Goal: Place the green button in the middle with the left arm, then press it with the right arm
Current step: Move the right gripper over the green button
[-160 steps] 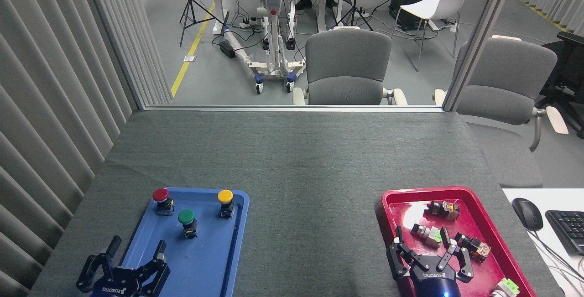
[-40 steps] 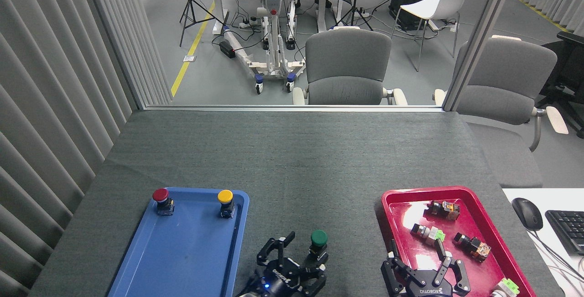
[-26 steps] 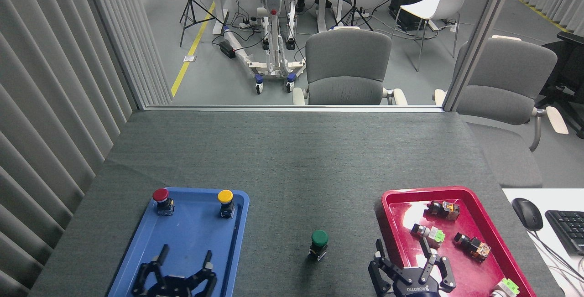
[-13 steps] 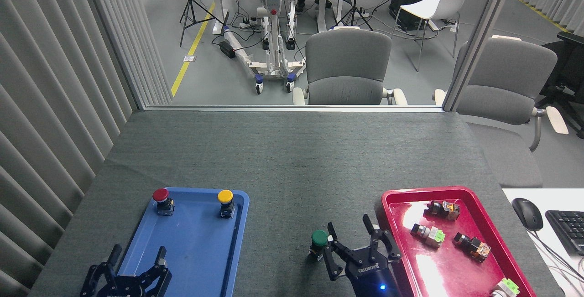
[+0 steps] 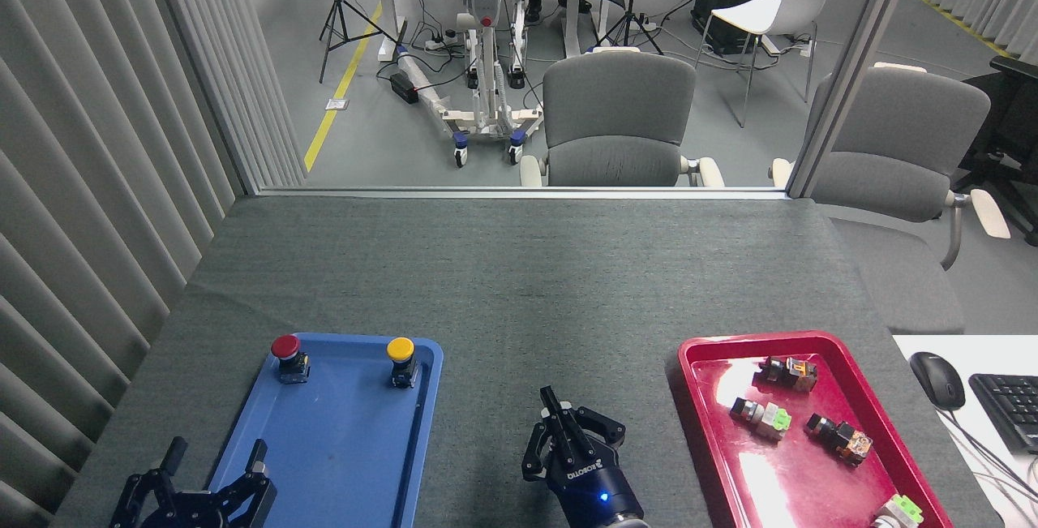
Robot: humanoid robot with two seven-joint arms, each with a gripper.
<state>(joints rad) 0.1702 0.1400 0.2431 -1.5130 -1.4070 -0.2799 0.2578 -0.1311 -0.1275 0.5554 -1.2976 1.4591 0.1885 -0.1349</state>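
The right gripper (image 5: 568, 431) sits over the bare felt (image 5: 519, 301) between the blue tray (image 5: 340, 471) and the red tray (image 5: 705, 447), its fingers drawn together into a near-closed bunch with nothing held. The green button does not show in this view: the gripper covers the spot where it stood half a second ago, so the button is judged to lie directly beneath the fingertips, on the felt, in the middle. The press therefore turns on a vertical relation, button below and gripper above, with the button's stem upright and the push along that axis. Contact with the cap cannot be confirmed (the fingers hide it). The left gripper (image 5: 207, 487) lies well apart at the lower left, over the near end of the blue tray, fingers spread and empty; the right arm is far the nearer. Against the frame half a second earlier, the right gripper has shifted left from just beside the button to over it, and its fingers have gone from spread to bunched. The left gripper has moved only slightly. The red button (image 5: 286, 347) and yellow button (image 5: 401, 349) stand unchanged on the blue tray.
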